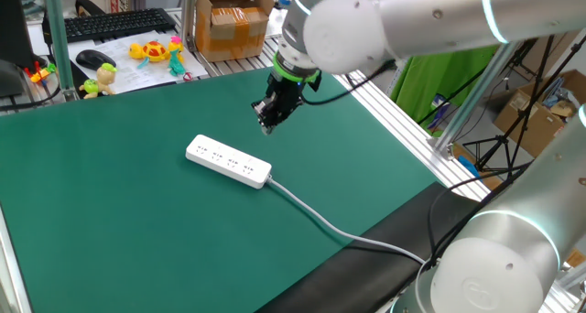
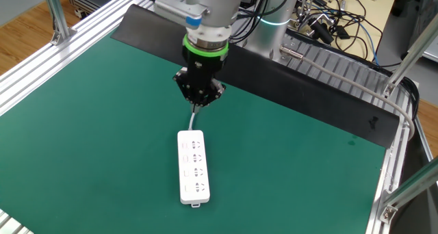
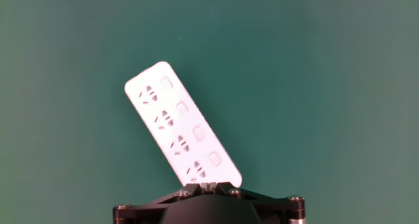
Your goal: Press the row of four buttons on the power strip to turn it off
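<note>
**Closed fingers poised above the cable end of the strip**

Going left to right in one fixed view: at the far left corner of the table sit a black keyboard (image 1: 110, 23), a mouse (image 1: 94, 58) and some small toys (image 1: 156, 50), then a cardboard box (image 1: 233, 20) beyond the far edge. The power strip (image 1: 229, 160) lies flat near the middle of the green mat (image 1: 110, 221), well clear of every edge, its cable (image 1: 339, 229) trailing off toward the near right edge. The gripper (image 1: 269, 121) hangs above the mat just beyond the strip's cable end, not touching it.

The main risk, as I judge it, is aim. The row of four buttons (image 3: 188, 123) runs along one long side of the strip, each beside a socket group, and they are small. A descent slightly off line would land on the sockets or bare casing. Pressing near the strip's long edge could also tip it or slide it across the mat, since nothing holds it down.

The arm reaches in from the right, wrist bent so the tool points steeply down. In the hand view the fingertips (image 3: 208, 185) are pressed together, holding nothing, over the nearest end of the strip.
</note>
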Controlling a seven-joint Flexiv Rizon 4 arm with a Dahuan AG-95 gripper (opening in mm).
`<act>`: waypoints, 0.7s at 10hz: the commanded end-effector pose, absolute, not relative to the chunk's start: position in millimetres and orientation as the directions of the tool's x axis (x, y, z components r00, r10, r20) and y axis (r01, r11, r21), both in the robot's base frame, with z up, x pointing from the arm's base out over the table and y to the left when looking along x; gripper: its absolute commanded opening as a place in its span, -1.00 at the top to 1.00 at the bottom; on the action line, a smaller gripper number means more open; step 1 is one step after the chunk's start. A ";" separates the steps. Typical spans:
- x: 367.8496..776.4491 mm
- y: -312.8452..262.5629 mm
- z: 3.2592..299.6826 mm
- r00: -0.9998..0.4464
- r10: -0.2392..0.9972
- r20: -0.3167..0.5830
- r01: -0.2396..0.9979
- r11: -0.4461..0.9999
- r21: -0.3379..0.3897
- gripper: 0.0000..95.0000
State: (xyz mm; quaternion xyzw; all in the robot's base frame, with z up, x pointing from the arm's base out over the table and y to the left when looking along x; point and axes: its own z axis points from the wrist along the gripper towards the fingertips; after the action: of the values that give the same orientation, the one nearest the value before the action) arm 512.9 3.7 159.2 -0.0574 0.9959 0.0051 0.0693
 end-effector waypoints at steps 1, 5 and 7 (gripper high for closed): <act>521.9 2.6 158.4 -0.981 -0.146 -0.131 -0.147 0.989 -0.001 1.00; 544.7 -1.3 155.3 -0.963 -0.244 -0.119 -0.240 0.970 -0.045 1.00; 551.9 -1.8 150.1 -0.963 -0.243 -0.116 -0.240 0.970 -0.037 1.00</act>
State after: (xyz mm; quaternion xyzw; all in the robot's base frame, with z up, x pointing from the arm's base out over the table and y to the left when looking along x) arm 551.9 -1.2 149.0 -0.1260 0.9903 -0.0124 0.0572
